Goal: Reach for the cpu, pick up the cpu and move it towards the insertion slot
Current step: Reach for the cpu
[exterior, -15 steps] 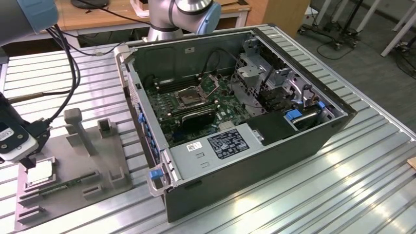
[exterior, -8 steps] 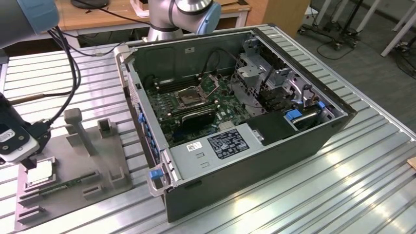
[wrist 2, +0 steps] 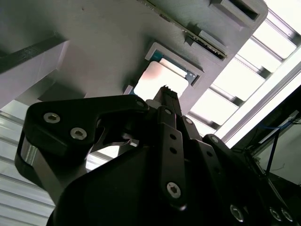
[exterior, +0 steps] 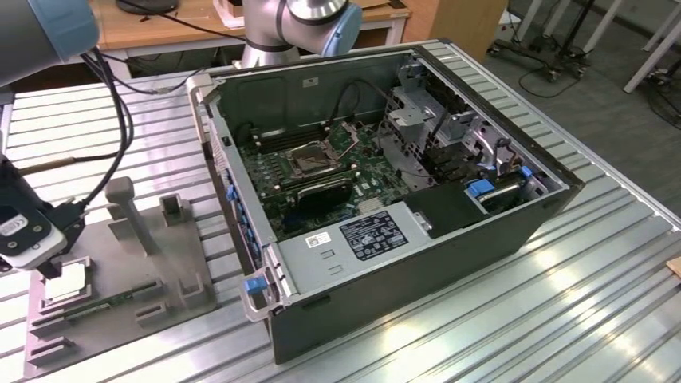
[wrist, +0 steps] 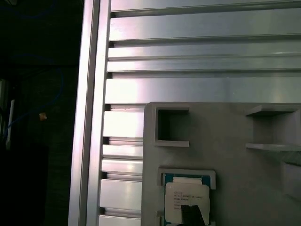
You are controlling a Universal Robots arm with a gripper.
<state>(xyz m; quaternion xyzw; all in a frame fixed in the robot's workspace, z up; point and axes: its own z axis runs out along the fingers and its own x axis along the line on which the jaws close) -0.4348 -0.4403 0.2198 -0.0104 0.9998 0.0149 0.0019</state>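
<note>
The gripper (exterior: 45,267) sits directly over the cpu (exterior: 66,281), which lies in a recess by the grey holder's (exterior: 117,275) edge. Whether the gripper is open or closed cannot be told.

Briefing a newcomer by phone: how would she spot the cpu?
On the exterior view's left, beside the open computer case, lies a grey fixture plate. The cpu sits in a square pocket near its outer edge: flat, pale and square, unlike the narrow green memory stick nearby.

cpu (wrist: 186,197) in grey fixture (wrist: 235,155) pocket on slatted table (wrist: 197,89); dark part of hand (wrist: 192,215) over it, perhaps touching.
</note>
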